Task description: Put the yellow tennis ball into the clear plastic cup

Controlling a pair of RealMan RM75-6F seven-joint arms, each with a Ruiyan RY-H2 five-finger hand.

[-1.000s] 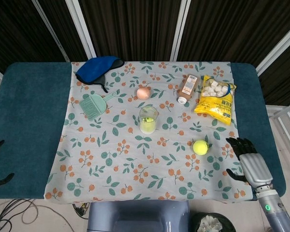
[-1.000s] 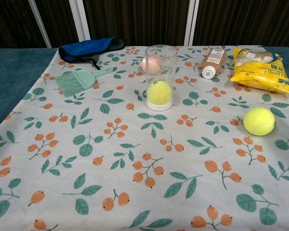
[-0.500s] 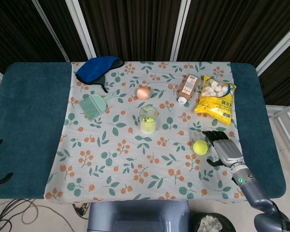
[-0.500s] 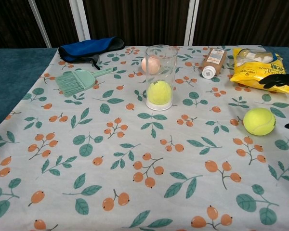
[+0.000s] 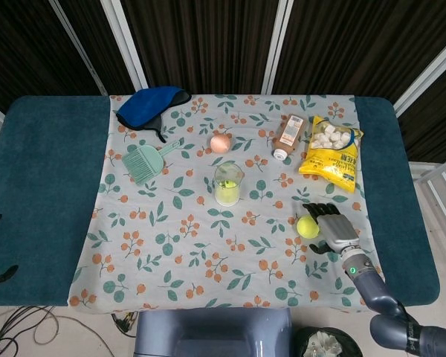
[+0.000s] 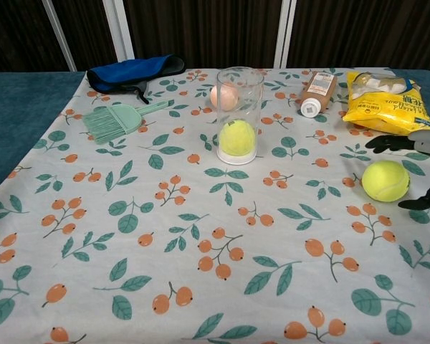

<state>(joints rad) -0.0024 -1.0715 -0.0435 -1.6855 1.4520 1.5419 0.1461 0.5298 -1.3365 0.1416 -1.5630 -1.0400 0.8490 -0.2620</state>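
Beside tennis ball (image 5: 308, 227), right hand (image 5: 334, 230) spread, fingers (image 6: 387, 141) flanking it, ungripped.

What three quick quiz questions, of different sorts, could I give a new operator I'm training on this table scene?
1. True or false: the right hand already grips the loose tennis ball.
2. What is already inside the cup?
3. Which lies nearest the cup: A brush, B egg, C snack bag?

Key: 1 false, its fingers are spread around the ball. 2 a yellow ball. 3 B.
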